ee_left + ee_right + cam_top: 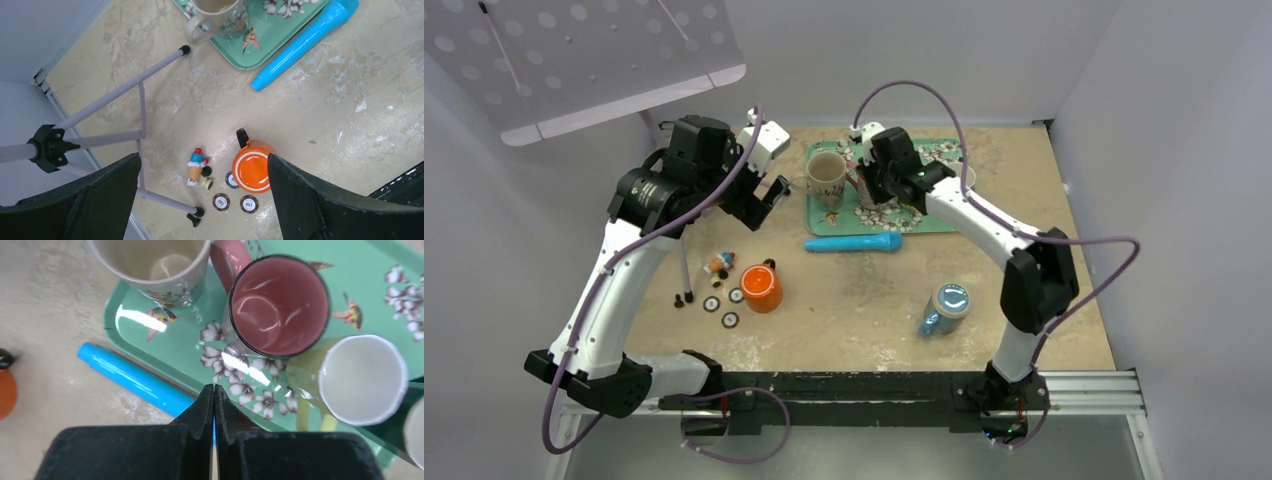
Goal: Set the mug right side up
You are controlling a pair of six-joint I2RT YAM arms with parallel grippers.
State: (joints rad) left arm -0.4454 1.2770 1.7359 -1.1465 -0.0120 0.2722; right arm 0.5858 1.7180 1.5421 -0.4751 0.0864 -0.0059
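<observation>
The orange mug (762, 287) stands upside down on the table at the left, its white-ringed base up and its black handle pointing away; it also shows in the left wrist view (251, 167). My left gripper (762, 203) is open and empty, well above the table behind the mug; in its own view (203, 156) the mug lies by the right finger. My right gripper (871, 190) is shut and empty above the green tray's near edge, and its tips (213, 387) show over the tray rim.
The flowered green tray (934, 150) holds a beige mug (826, 175), a pink mug (277, 305) and a white-lined cup (362, 377). A blue tube (854, 243) lies before it. Poker chips (220, 202), an ice-cream toy (196, 167), tripod legs (115, 92) and an upside-down blue mug are about.
</observation>
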